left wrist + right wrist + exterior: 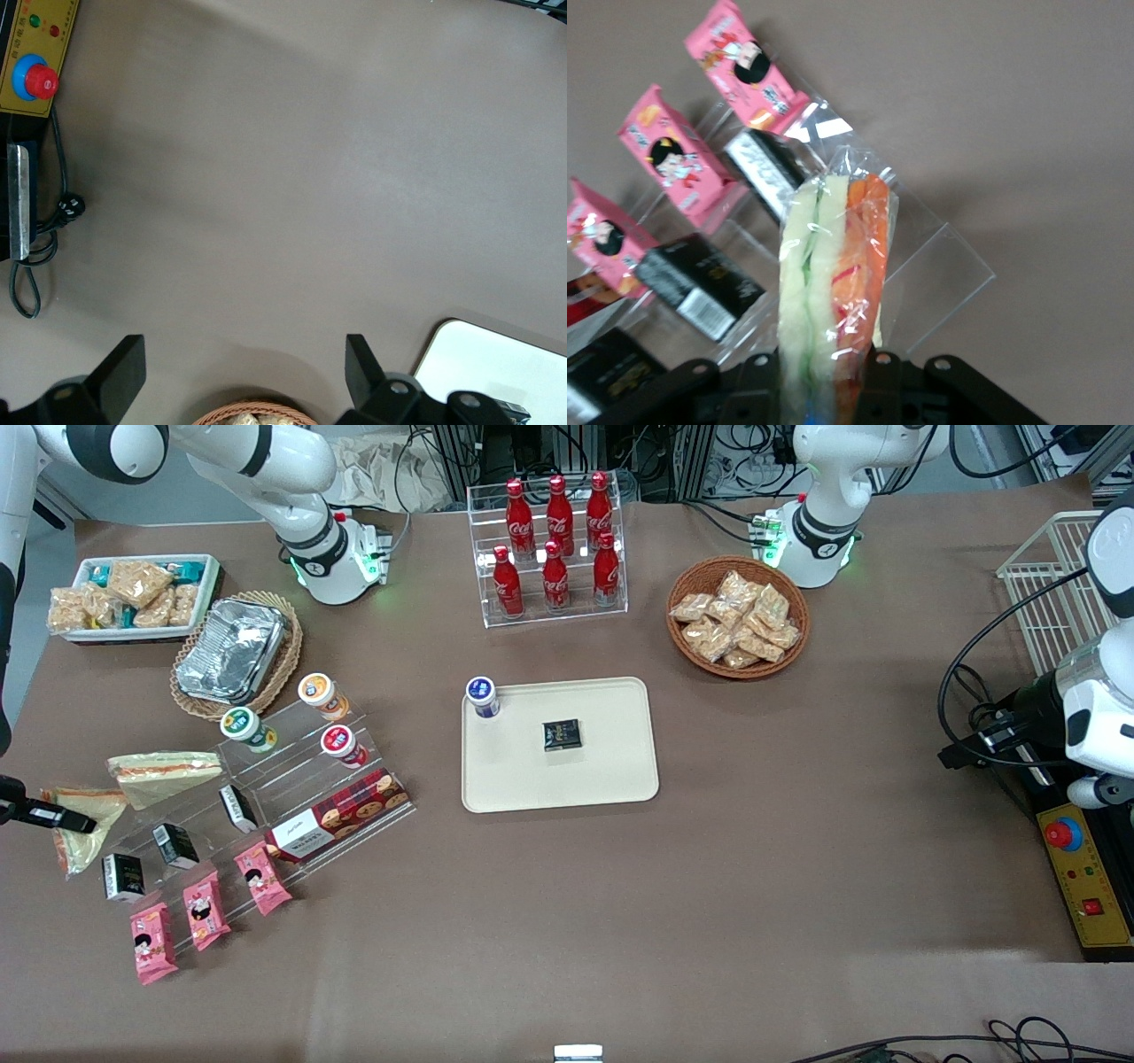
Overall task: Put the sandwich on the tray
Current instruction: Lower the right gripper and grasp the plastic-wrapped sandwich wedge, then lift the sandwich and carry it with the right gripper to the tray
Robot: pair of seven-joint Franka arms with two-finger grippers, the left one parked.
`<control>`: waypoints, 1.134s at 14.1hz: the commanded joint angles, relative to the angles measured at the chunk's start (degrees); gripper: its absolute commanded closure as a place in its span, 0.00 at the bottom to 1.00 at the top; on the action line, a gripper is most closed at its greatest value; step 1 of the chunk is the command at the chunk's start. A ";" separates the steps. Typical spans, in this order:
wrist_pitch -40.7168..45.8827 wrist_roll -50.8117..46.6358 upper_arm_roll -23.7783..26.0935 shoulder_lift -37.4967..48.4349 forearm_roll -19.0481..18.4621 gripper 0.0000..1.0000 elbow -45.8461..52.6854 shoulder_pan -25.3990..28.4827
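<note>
The sandwich (84, 828) is a clear-wrapped wedge with pale bread and a bright-orange edge, at the working arm's end of the table. My right gripper (64, 816) is shut on it. In the right wrist view the sandwich (837, 266) stands on edge between the two fingers of the gripper (824, 372), with a green line between the bread slices. It does not touch the table. The cream-beige tray (567, 779) lies flat at the middle of the table, far from the gripper. It holds a blue-lidded cup (482, 695) and a small black packet (561, 734).
A paler wedge with a thin red stripe (166, 772) lies beside the held sandwich. A clear stepped stand (266, 797) carries cups, black boxes, a biscuit box and pink packets (673, 159). A foil tray in a basket (232, 651), a cola rack (554, 549) and a snack basket (737, 617) stand farther from the camera.
</note>
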State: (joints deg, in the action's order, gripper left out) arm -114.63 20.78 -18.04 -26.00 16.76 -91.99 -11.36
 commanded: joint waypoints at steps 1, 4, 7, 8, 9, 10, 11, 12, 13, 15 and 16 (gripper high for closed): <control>3.10 2.41 -0.07 5.24 -3.47 0.86 1.02 1.42; 2.92 7.77 0.02 9.73 -6.30 0.85 1.11 3.10; 6.16 8.84 0.02 13.42 -7.26 0.85 1.11 7.75; 7.13 8.93 0.02 14.48 -7.70 0.85 1.03 9.59; 8.01 8.84 0.02 15.18 -8.49 0.85 1.03 11.78; 8.80 8.84 0.02 15.80 -10.06 0.85 1.11 14.41; 9.07 8.84 0.02 16.59 -11.64 0.85 1.11 17.66; 9.08 8.84 0.02 16.94 -13.40 0.85 1.11 21.00; 9.25 8.93 0.02 17.47 -14.90 0.85 1.11 24.42; 10.22 8.93 0.02 17.48 -15.70 0.85 1.03 31.72; 10.22 8.93 0.02 17.21 -15.70 0.85 1.03 35.23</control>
State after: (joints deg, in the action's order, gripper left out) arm -105.41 29.26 -17.38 -9.65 2.90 -90.25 18.11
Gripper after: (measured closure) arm 0.806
